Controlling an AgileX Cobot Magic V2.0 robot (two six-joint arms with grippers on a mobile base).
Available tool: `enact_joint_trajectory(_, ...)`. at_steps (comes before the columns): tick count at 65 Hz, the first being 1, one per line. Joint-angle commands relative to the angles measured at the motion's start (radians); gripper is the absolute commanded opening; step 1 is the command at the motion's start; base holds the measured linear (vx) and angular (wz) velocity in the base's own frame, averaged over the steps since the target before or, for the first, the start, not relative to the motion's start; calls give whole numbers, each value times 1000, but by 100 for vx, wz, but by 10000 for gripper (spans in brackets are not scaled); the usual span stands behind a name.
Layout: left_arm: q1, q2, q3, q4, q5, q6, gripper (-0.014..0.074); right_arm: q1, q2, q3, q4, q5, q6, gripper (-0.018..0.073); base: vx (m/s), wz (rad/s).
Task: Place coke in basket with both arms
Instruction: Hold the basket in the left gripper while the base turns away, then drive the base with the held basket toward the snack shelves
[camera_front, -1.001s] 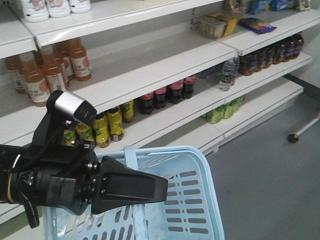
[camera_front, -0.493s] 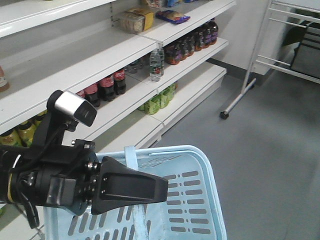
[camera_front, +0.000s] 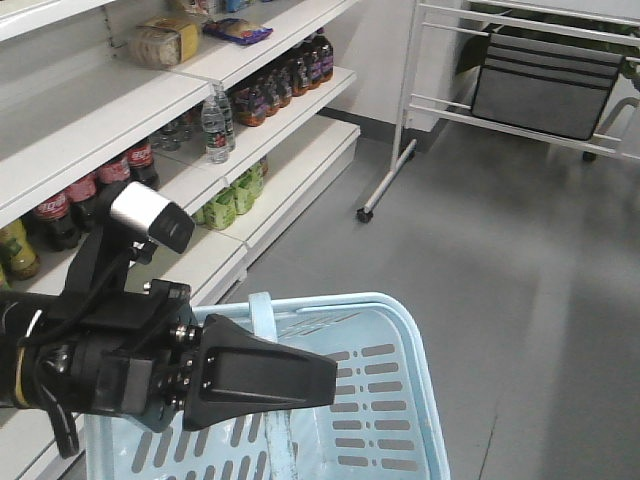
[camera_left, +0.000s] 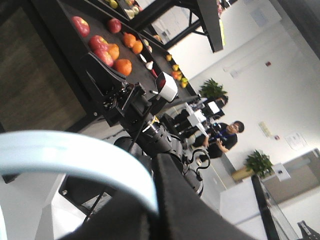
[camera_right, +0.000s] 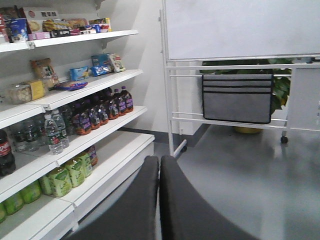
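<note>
Two pincers shut: the left pincer on the handle of the basket, the right pincer on nothing.

Reaching in from the left, the left pincer has its black fingers drawn together, with the light blue handle running up between them as far as I can see and poking out just above. The slotted basket hangs directly beneath the pincer and beyond its tip, over grey floor. A silver camera block sits above and behind the fingers. Red-labelled cola bottles stand on a white shelf up and back of that pincer, well apart from it and from the basket. The right pincer points ahead, fingers pressed side by side and empty. Dark drink bottles line a shelf to its left, and a wheeled whiteboard stand with a grey pouch is ahead to its right.
</note>
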Motion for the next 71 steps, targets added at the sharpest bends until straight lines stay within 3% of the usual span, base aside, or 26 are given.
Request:
enact_joint_trajectory(1,-7,-26,-28,-86,-110,5,-6,-5,-12,7,-6,-68,-6,-5,-3,-35)
enact_joint_trajectory(71,-7,-26,-28,-86,-110,5,-6,-5,-12,7,-6,-68,-6,-5,8,-42)
